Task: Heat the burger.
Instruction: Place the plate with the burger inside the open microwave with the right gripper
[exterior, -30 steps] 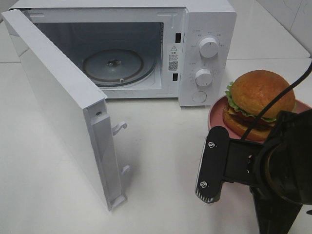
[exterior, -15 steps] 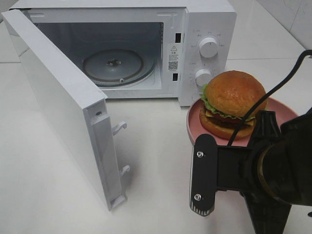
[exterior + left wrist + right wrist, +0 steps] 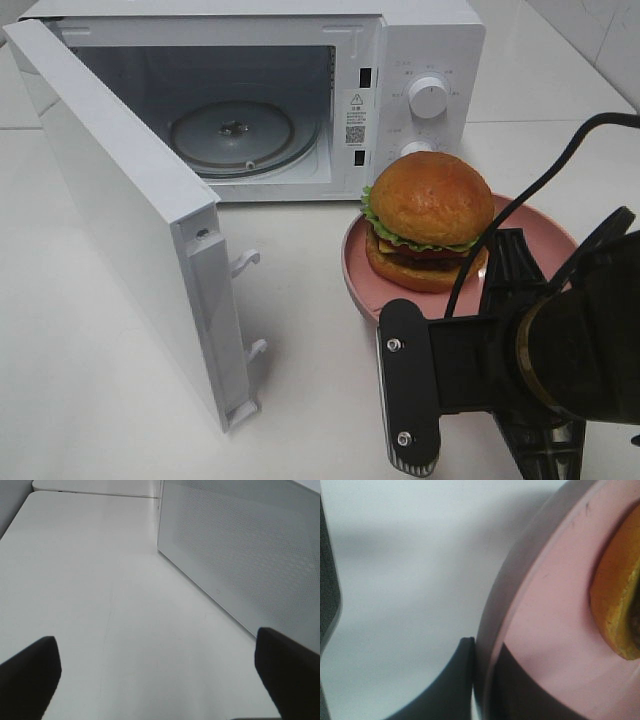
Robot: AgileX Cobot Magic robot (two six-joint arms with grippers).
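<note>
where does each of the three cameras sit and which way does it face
Exterior high: mounted high in front, looking down at the open microwave, burger and pink plate; the right arm shows.
Left wrist: low over the table, facing the microwave door; the open left gripper frames it.
Right wrist: close on the pink plate rim, which the right gripper clamps.
Shared: exterior high and right wrist both show pink plate and burger; exterior high and left wrist, the door.
</note>
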